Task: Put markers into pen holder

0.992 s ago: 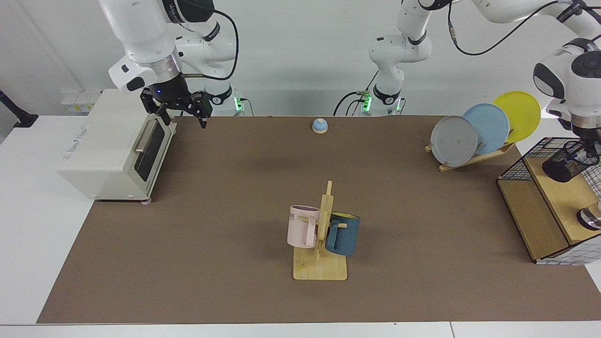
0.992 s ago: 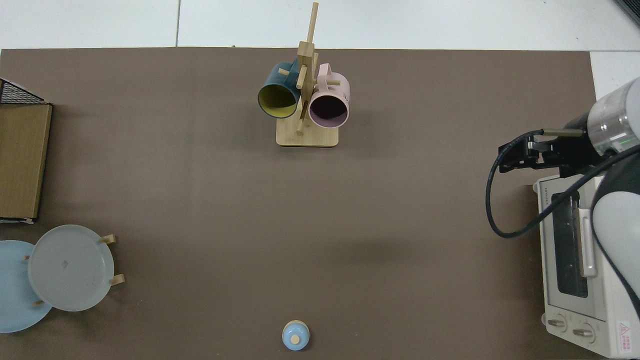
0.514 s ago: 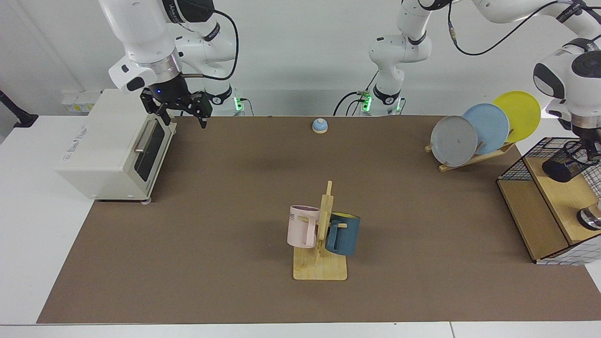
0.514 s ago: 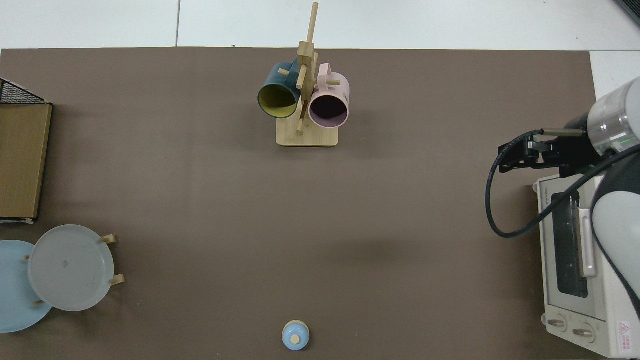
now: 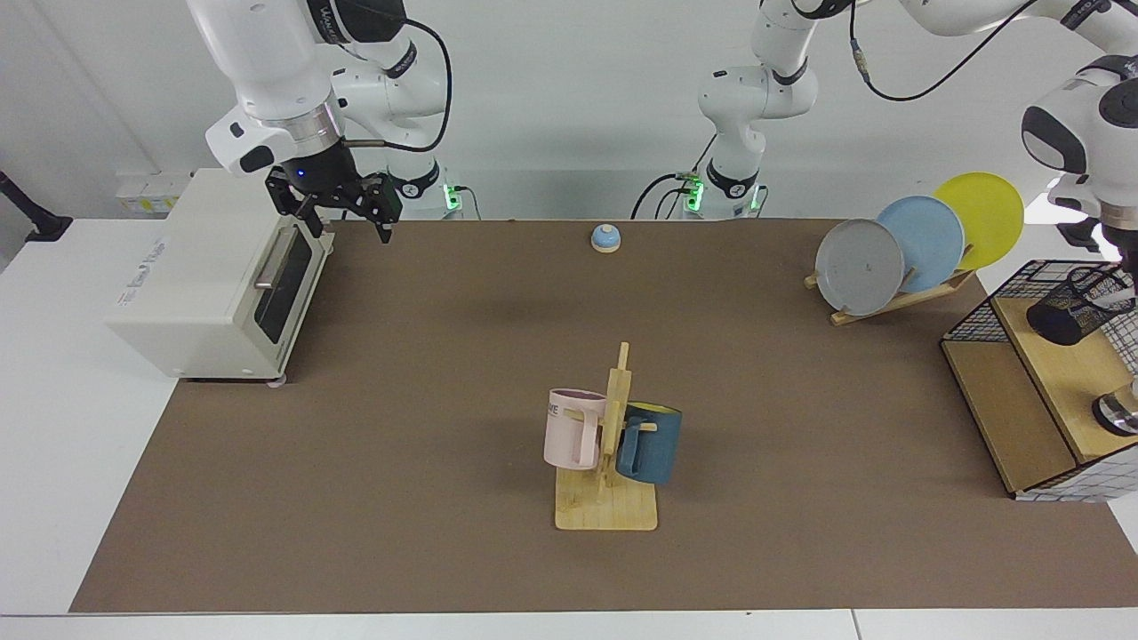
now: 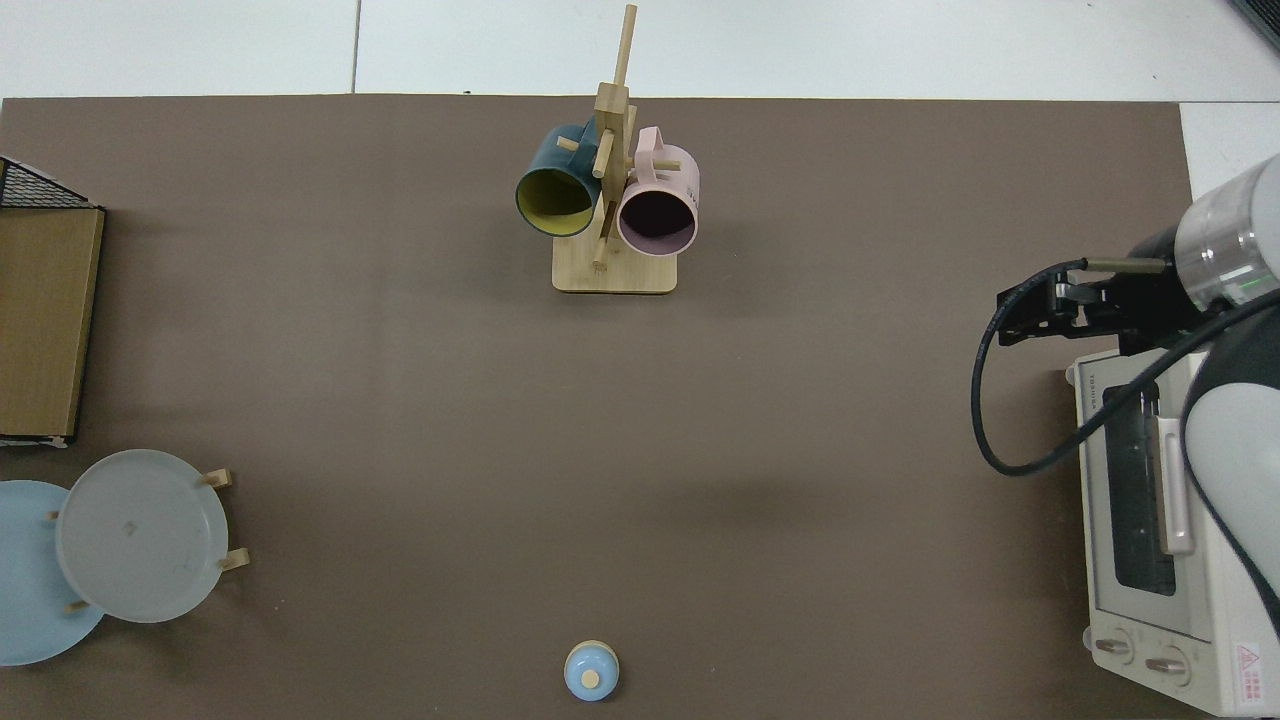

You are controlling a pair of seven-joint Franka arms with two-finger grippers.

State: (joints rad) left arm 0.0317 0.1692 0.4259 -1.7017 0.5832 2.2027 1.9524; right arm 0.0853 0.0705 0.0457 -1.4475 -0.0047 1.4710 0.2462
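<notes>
The pen holder sits tilted on the upper wooden board of the wire rack at the worktop's edge on the left arm's side, inside the black wire frame. A white stick with a dark tip, seemingly the marker, lies across its mouth (too small to be sure). The left tool is just above the holder, cut off by the picture's border, so whether it is released or clenched cannot be told.

The right tool hangs at the far corner, over the front of the white toaster oven, its fingers spread and holding nothing; that arm waits.

Beside the rack, along the far edge, a wooden stand carries three plates: grey, blue, yellow. A small blue bell stands mid far edge. Near the middle of the near edge a mug tree holds a pink mug and a dark blue mug.
</notes>
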